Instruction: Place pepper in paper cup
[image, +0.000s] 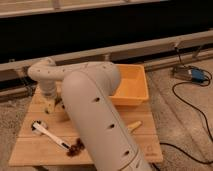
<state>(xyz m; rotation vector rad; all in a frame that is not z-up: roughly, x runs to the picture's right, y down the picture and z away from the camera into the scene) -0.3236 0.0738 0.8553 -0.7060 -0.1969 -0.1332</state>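
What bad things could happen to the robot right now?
The big white arm covers much of the wooden table, so no paper cup shows, and the grasp could miss. The hand hangs low over the table's left part, near the white-handled tool, and might knock it. The arm could also bump the orange plastic bin just beside it.

Smooth plastic pincer (50, 102) hangs over left of matt wooden table (146, 146).
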